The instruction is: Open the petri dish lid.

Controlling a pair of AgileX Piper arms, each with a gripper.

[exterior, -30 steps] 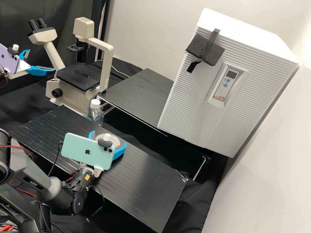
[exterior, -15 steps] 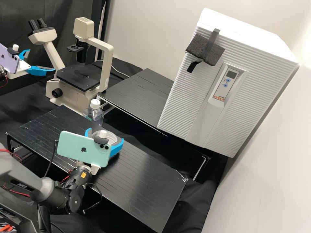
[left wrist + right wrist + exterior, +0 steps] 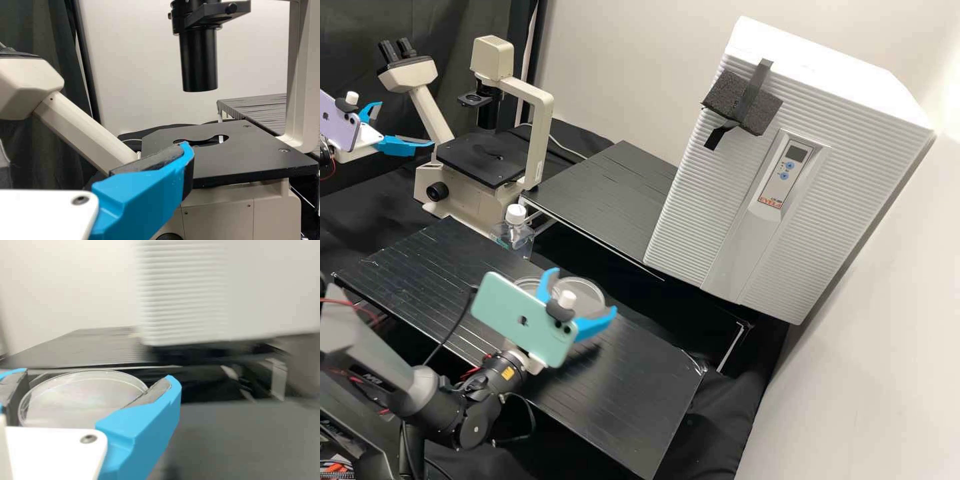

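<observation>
Petri dish lid (image 3: 588,297) carried toward 3 o'clock, off its base (image 3: 528,285)

Half a second ago I had my right gripper (image 3: 584,290) back at the dish; now it has swung toward 3 o'clock, taking the lid along. That gripper is open only as far as the lid is wide, its 2 blue fingers bearing on opposite sides of the rim. The base sits on the near black platform (image 3: 633,380), partly hidden by my teal phone (image 3: 520,320). From the base, a capped bottle (image 3: 514,233) stands between 11 and 12 o'clock, with the microscope (image 3: 480,157) beyond. Toward 11 o'clock I see my left gripper (image 3: 406,124), spread wide and empty. At 2 o'clock is the ribbed white cabinet (image 3: 707,200).
</observation>
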